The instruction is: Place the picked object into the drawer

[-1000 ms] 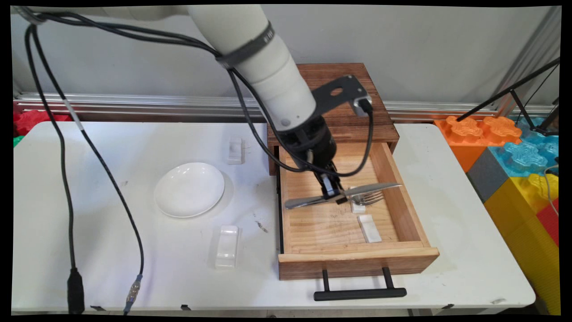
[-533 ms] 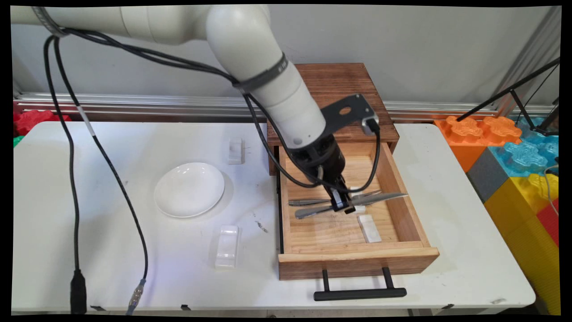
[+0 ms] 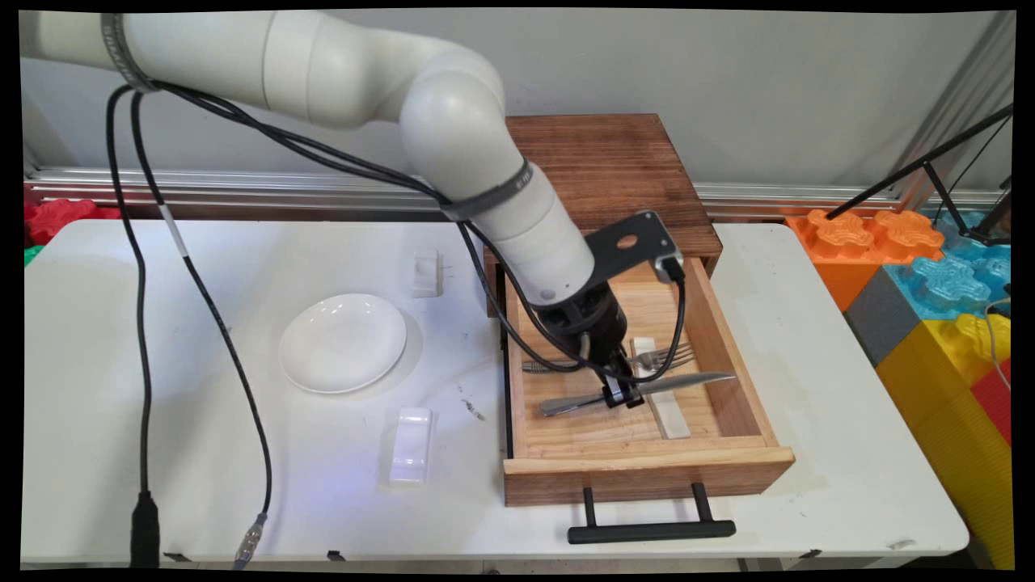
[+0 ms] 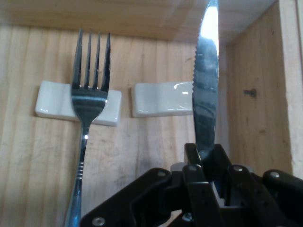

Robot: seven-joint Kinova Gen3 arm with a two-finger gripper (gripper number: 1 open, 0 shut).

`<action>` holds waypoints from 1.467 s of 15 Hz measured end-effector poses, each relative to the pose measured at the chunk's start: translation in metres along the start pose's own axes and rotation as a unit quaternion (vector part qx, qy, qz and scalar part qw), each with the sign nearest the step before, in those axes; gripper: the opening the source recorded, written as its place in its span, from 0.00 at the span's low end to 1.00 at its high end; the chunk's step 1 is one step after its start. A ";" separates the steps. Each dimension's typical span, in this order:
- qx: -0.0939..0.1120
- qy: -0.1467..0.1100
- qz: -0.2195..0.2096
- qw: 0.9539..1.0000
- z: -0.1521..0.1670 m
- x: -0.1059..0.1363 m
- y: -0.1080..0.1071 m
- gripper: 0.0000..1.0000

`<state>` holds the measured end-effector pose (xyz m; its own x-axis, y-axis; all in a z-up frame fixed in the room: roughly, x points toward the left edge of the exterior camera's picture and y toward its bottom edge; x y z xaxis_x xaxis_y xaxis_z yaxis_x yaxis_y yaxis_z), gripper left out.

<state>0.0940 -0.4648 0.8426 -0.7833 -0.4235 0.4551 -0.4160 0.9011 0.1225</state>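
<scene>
My gripper (image 3: 618, 394) | clenched on knife (image 4: 205, 90) at mid-length | inside open drawer (image 3: 732, 368), blade over a white rest (image 4: 161, 98) | fork (image 4: 88, 109) beside.

Your main camera stood above the table's (image 3: 242, 485) near side, looking down and across toward the wall. Your hand camera looked along the gripper (image 4: 208, 189) from close range into the open drawer (image 3: 647, 469). Both views shared the knife (image 3: 687, 380) (image 4: 206, 94), the fork (image 3: 671, 356) (image 4: 90, 104) and the drawer floor.
</scene>
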 end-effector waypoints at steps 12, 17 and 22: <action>-0.010 -0.005 -0.007 1.000 0.037 -0.014 -0.003 0.00; -0.011 -0.006 -0.001 1.000 0.043 -0.016 -0.005 0.00; -0.009 -0.001 0.011 1.000 0.046 -0.016 -0.006 1.00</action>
<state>0.0878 -0.4679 0.7942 -0.7927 -0.4037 0.4568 -0.3906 0.9116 0.1277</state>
